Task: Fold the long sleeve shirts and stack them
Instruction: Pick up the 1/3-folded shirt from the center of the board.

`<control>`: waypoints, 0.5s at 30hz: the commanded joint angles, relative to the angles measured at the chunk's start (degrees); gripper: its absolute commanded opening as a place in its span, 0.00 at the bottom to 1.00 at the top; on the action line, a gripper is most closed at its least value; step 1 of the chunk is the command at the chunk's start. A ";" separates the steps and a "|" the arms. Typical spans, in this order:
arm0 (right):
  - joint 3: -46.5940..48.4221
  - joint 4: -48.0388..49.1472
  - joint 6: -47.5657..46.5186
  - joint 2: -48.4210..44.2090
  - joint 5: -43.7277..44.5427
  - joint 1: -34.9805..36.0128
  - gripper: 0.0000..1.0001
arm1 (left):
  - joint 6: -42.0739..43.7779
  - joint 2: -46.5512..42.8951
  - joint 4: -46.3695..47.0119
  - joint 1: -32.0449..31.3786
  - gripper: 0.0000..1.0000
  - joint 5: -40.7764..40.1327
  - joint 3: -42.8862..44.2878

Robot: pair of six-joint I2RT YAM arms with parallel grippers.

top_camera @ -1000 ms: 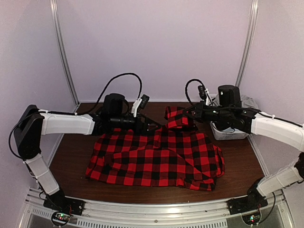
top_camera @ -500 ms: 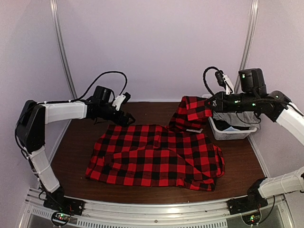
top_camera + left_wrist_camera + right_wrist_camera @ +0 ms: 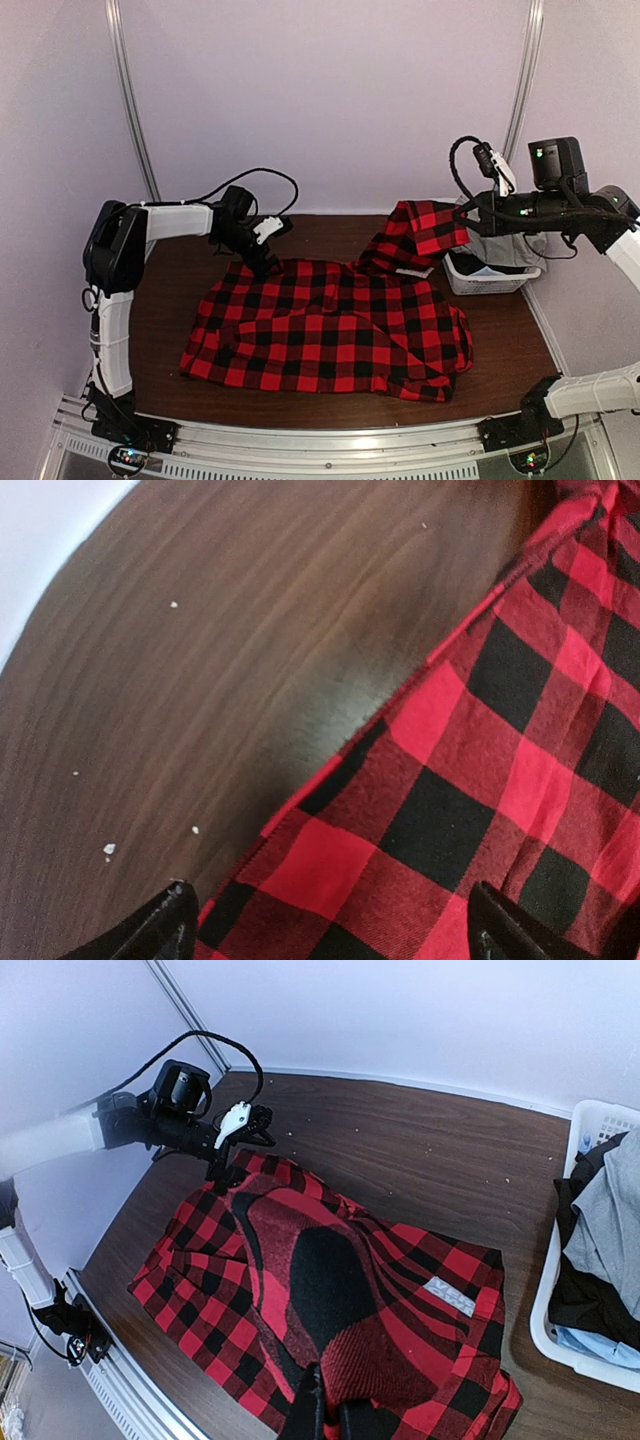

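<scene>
the flannel shirt [image 3: 330, 335] lies spread over the dark wooden table [image 3: 160, 320], its far right part held up in the air by the right gripper [image 3: 472, 214], which is pinched tight on the cloth beside the white basket [image 3: 487, 282]. the left gripper [image 3: 266, 266] points down at the shirt's far left edge, its fingers [image 3: 172, 925] spread apart with nothing gripped

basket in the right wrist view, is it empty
No, the basket holds grey, black and blue clothes.
</scene>
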 commanded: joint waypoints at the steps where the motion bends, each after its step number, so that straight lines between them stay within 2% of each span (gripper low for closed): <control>1: 1.94 -2.89 -1.82 -1.72 -0.95 -1.01 0.00 | 9.13 1.33 -5.54 0.92 0.95 3.43 2.59; 9: 3.05 -5.65 -2.80 -2.08 -1.80 -1.99 0.00 | 13.52 7.67 -11.00 2.39 0.92 5.41 10.04; 15: 4.36 -8.03 -3.49 -2.01 -0.49 -2.70 0.00 | 14.75 11.73 -15.58 3.85 0.79 8.35 16.12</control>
